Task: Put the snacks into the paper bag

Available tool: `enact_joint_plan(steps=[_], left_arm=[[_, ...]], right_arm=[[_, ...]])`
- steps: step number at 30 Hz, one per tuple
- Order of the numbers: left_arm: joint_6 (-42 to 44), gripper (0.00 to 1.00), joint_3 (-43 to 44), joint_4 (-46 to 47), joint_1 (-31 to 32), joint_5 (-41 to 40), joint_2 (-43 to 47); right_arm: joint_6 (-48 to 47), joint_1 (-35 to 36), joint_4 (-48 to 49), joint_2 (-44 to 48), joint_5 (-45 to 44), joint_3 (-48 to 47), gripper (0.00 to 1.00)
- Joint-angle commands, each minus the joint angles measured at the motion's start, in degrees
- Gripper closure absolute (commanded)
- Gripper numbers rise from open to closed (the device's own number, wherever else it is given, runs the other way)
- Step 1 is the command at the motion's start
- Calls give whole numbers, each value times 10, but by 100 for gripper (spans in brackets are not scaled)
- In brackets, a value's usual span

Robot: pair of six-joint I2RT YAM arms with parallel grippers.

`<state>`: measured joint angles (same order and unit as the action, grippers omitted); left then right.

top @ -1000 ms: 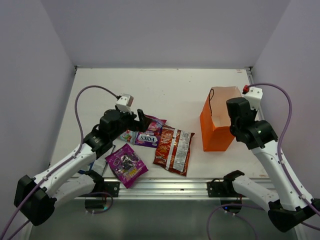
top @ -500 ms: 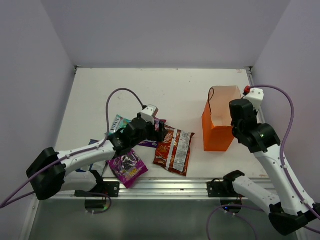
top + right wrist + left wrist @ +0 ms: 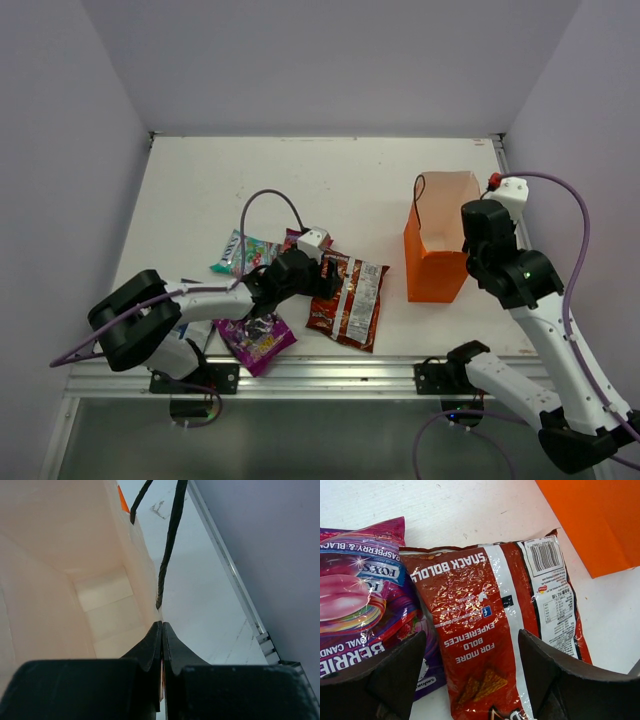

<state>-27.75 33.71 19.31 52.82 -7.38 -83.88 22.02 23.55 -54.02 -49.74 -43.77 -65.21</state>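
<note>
Looking down from the top external camera, the left arm lies stretched low across the table (image 3: 330, 180), and the left gripper (image 3: 328, 278) sits at the left edge of the red-and-silver chip bag (image 3: 352, 302), which lies flat just left of the paper bag (image 3: 432, 262). From this height I cannot tell how its jaws stand. The teal-pink packet (image 3: 240, 252) lies behind the arm. A corner of the magenta FOX'S packet (image 3: 292, 240) shows beside the wrist. The purple grape packet (image 3: 255, 337) rests near the front rail, and a blue-and-white packet (image 3: 196, 332) peeks out from under the arm. All five lie outside the paper bag, which stands upright with its mouth open toward the camera. The right gripper (image 3: 467, 243) is at the bag's right-hand rim.

On the left wrist camera the two dark fingers (image 3: 395, 672) are spread wide apart and hold nothing. The chip bag lies between them, printed side up with its barcode toward the orange bag wall. The FOX'S packet touches it on the left.

On the right wrist camera the jaws are pressed together, pinching the top edge of the bag's wall. The pale brown inside fills the left of the view, and a thin dark cord handle (image 3: 170, 540) rises just beyond the fingertips.
</note>
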Motion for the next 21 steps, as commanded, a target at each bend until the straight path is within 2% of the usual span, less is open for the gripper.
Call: enact_joint_plan(steps=[1, 9, 11, 12, 15, 16, 21], left_arm=[[-13, 23, -9, 75, 4, 10, -9], [-16, 27, 2, 74, 4, 11, -56], [-18, 34, 3, 77, 4, 8, -66], [-17, 39, 5, 77, 4, 9, -70], [-18, 75, 13, 77, 4, 17, -80], [-20, 100, 15, 75, 4, 15, -81], [-13, 100, 23, 57, 15, -24, -41]], right_arm=[[-7, -3, 22, 2, 3, 3, 100], [-7, -3, 22, 5, 7, 3, 100], [-7, -3, 23, 6, 7, 3, 100], [-8, -3, 23, 8, 8, 4, 100], [-8, -3, 24, 8, 10, 4, 100], [-8, -3, 24, 7, 11, 5, 100], [-9, -3, 26, 7, 13, 5, 100]])
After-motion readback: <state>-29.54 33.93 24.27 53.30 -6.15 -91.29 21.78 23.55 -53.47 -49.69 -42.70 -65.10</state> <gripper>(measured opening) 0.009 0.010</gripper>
